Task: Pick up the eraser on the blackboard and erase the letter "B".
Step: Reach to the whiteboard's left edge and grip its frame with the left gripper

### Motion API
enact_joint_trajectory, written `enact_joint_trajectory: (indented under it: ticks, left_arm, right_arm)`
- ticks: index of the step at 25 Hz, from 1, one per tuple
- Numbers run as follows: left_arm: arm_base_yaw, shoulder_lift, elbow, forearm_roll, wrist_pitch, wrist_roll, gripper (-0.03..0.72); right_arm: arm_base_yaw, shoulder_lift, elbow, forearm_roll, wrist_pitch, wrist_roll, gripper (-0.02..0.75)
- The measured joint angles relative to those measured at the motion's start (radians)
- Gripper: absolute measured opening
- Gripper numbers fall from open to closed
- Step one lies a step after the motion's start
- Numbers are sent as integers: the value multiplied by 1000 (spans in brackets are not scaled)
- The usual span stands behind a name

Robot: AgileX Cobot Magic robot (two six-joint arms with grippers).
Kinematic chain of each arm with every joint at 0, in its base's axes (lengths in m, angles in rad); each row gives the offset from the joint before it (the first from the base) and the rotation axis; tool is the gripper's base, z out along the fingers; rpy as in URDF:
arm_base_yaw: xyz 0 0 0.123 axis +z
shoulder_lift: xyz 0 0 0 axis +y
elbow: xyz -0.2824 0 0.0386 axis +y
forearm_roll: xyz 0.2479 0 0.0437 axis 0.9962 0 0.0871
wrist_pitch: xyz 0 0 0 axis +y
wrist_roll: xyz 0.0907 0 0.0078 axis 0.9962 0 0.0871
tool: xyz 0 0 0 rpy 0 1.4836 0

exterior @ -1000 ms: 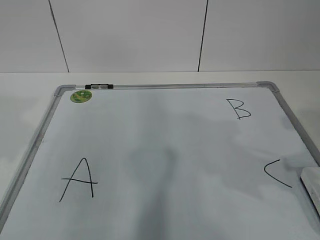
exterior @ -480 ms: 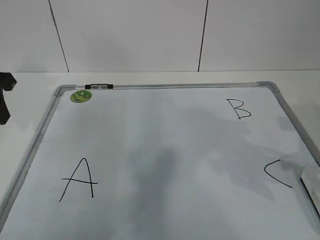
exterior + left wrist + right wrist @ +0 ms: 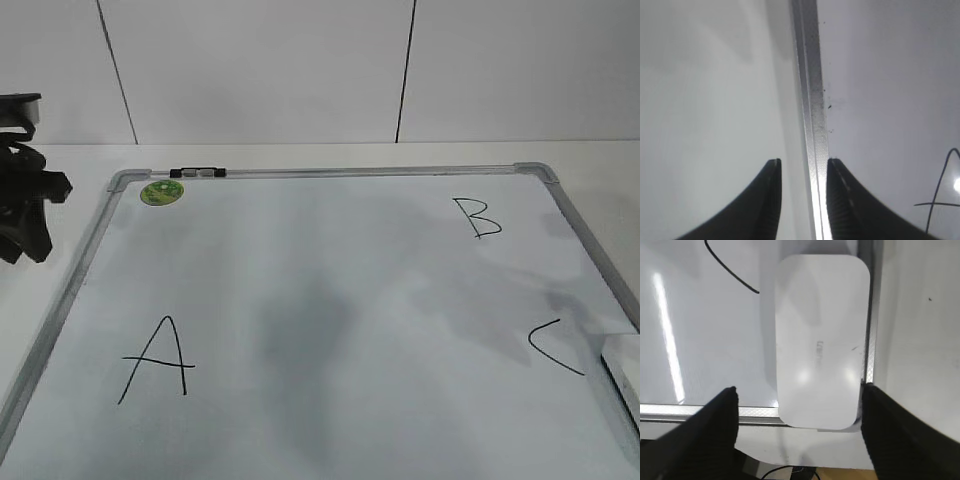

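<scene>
The blackboard [image 3: 330, 300] is a white dry-erase board with a grey frame, lying flat. The letter "B" [image 3: 477, 217] is at its far right, with "A" [image 3: 155, 360] at the near left and "C" [image 3: 553, 347] at the near right. The eraser [image 3: 625, 372] lies at the right edge near "C". In the right wrist view the eraser [image 3: 820, 340] lies in the board's corner. My right gripper [image 3: 799, 389] is open with a finger on each side of the eraser's near end. My left gripper [image 3: 803, 164] is open and empty above the board's left frame [image 3: 812, 100]; it shows at the exterior view's left edge [image 3: 22, 205].
A round green magnet [image 3: 161, 192] and a small black clip [image 3: 198, 173] sit at the board's far left corner. The board rests on a white table [image 3: 300, 155] before a white panelled wall. The end of the "C" stroke [image 3: 730, 271] runs close to the eraser's left side.
My left arm has come further into view at the left of the exterior view. The shadow on the board's right side near "C" has grown. The letters are unchanged.
</scene>
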Motion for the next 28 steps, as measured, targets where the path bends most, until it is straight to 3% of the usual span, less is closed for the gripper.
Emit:
enact_joint_trajectory:
  ticks: [4,11,28]
  left_arm:
    - [0,11,-2,0,-33,0,236]
    - [0,68,-9,0,-51,0,237]
    - [0,174,-11,-6,-79,0,237]
  right_arm:
    - [-18,39,-6,27,-7,-2,587]
    - [-159,51,-9,156,-12,-85,586]
    - [-166,51,-9,196,-3,-122,586]
